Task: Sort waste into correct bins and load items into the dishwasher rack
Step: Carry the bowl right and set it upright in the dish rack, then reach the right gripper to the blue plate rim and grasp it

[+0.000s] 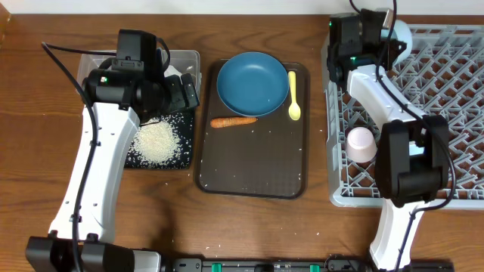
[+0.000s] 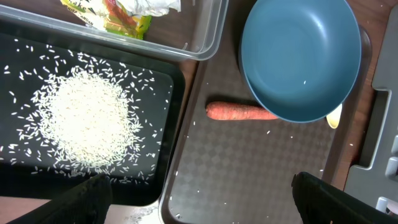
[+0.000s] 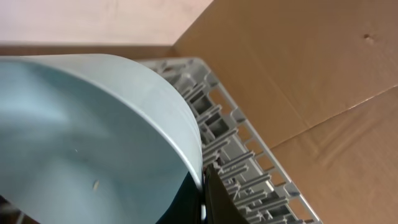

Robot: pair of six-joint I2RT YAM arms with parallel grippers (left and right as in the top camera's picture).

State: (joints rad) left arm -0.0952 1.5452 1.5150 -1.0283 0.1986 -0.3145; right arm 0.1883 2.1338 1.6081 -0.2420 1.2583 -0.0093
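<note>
Desk: brown wood-grain desk (image 1: 45, 136); it carries everything, and a few stray white grains lie on it near the trays.
Serving tray: large dark brown rectangular serving tray (image 1: 249, 174) at desk centre; the near half holds only scattered grains.
Black tray: shallow black rectangular tray (image 1: 175, 160), just beside the serving tray's left edge; it holds a heap of loose white rice grains (image 2: 87, 121).
Rack: large square grey plastic lattice rack (image 1: 454, 113) on the right of the desk; a pink cup (image 1: 361, 143) sits among the pegs near its left wall.
Carrot: thin orange carrot stick (image 1: 233, 122), lying crosswise on the serving tray at the plate's near rim.
Spoon: yellow plastic spoon (image 1: 293, 97), just right of the plate.
Plate: large dark blue round plate (image 1: 248, 81), on the far half of the serving tray.
Left pincer (image 2: 200, 182): spread wide, holding nothing, above the border of the two trays.
Tub: clear rectangular plastic tub (image 2: 208, 37), behind the black tray; it contains crumpled white paper with green-orange wrapper scraps (image 2: 118, 12).
Right pincer (image 1: 386, 38): over the rack's far left corner, clamped on the rim of a pale blue-white bowl (image 3: 93, 137).
Room: brown cardboard sheet (image 3: 298, 74) beyond the rack's right edge.
</note>
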